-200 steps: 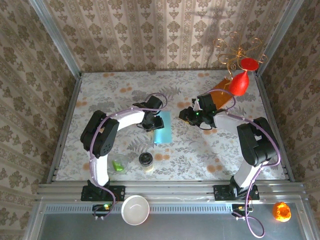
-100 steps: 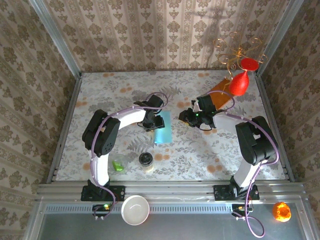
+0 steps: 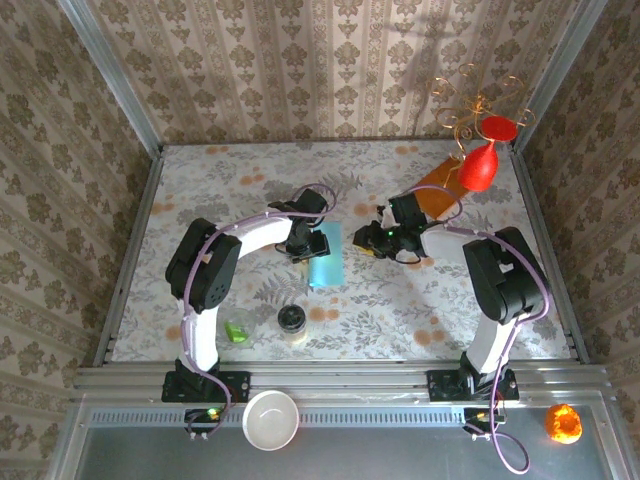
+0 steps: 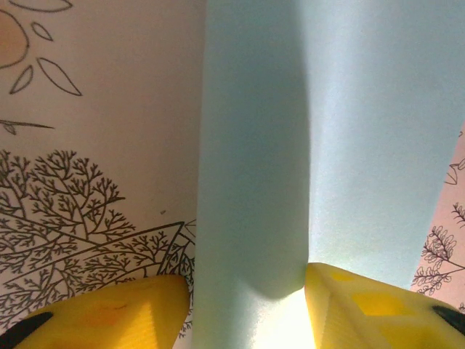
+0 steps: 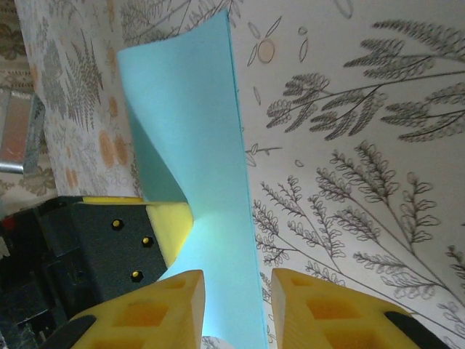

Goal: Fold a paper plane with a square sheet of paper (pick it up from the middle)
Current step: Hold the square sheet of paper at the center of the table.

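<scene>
square sheet of paper (image 4: 320, 138) cropped top and bottom, left fingers (image 4: 109, 316) cut off below

No text, label, brand, number or sign can be read anywhere in these views. The table (image 3: 400, 300) carries only a printed pattern of leaves and flowers.

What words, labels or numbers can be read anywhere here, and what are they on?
None: no readable text in any view.
The light blue paper sheet is plain.
The tablecloth and walls carry only plant patterns.
The dark-lidded jar, white bowl and small green item show no legible label.
</scene>
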